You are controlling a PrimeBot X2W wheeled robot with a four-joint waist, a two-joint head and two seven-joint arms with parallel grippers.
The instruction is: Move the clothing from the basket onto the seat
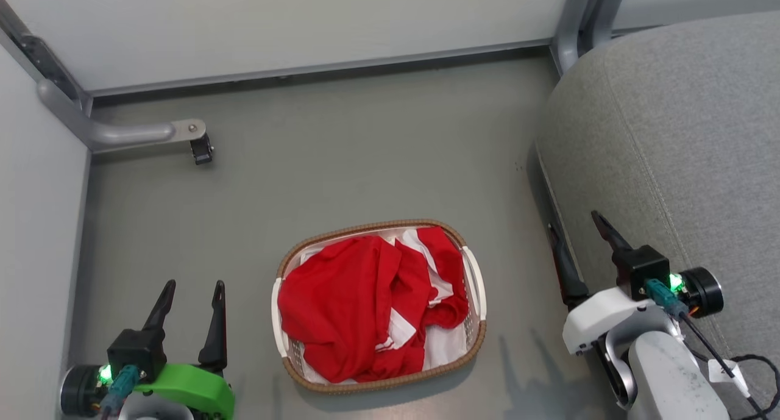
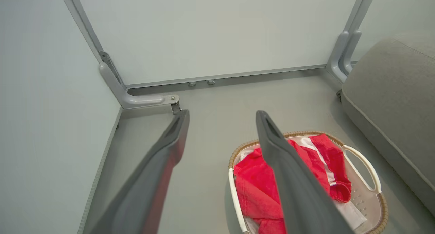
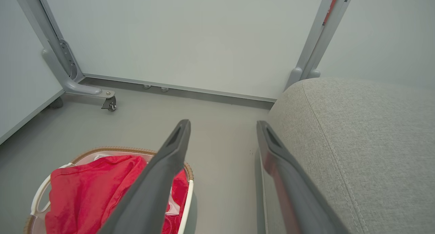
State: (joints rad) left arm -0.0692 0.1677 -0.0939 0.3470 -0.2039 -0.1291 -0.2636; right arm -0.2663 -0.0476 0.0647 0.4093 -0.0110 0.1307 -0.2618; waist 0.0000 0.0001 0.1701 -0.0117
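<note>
Between the two grippers, from the head, the basket (image 1: 473, 275) stands on the floor (image 1: 365, 152) with the clothing (image 1: 359, 304) heaped inside and nothing on the seat (image 1: 670, 133). The left gripper (image 1: 195, 284) hovers with the basket to its right, fingers spread and empty. The right gripper (image 1: 571, 220) is equally open and empty, with the basket to its left and the seat's front edge at its fingers.

Along the left wrist, the left gripper (image 2: 222, 112) frames bare floor. The clothing (image 2: 251, 179) lies beyond its right finger, inside the basket (image 2: 367, 166), and the seat (image 2: 390, 101) is farther right.

Along the right wrist, the right gripper (image 3: 222, 122) holds nothing. The clothing (image 3: 88, 186) sits low to its left in the basket (image 3: 188, 193), and the seat (image 3: 357, 142) is hard by its right finger.

This looks like the first reach. An arm should swing inward over the heap and descend wide open. It should pinch a raised red fold, not the white liner (image 1: 448, 347) or the rim, and lift clear of the rim before crossing. The right arm has the shorter carry.
</note>
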